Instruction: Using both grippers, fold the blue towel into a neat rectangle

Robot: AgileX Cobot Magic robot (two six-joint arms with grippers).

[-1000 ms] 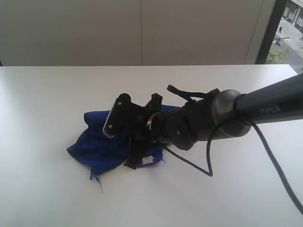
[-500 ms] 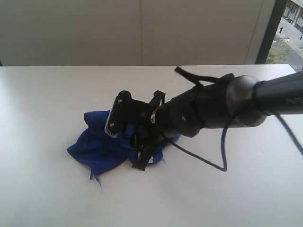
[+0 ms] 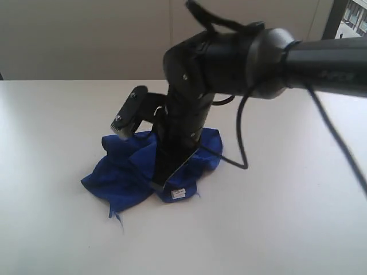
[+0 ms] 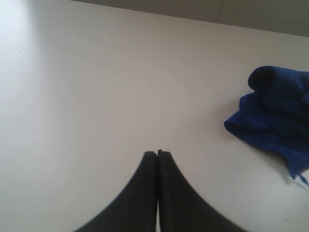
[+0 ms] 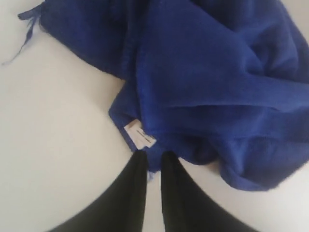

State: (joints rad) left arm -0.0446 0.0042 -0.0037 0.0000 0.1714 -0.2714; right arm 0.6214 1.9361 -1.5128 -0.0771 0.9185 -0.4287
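My right gripper (image 5: 153, 159) holds its two fingers nearly together, holding nothing above the hem of the blue towel (image 5: 207, 72), just beside its white label (image 5: 140, 135). The towel lies crumpled ahead of them on the table (image 5: 58, 145). My left gripper (image 4: 157, 153) is pressed tight together on nothing, with the towel well off to one side.

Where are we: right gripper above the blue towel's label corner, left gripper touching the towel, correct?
No: the left wrist view shows the left gripper over bare table, clear of the blue towel. The right gripper is above the label corner.
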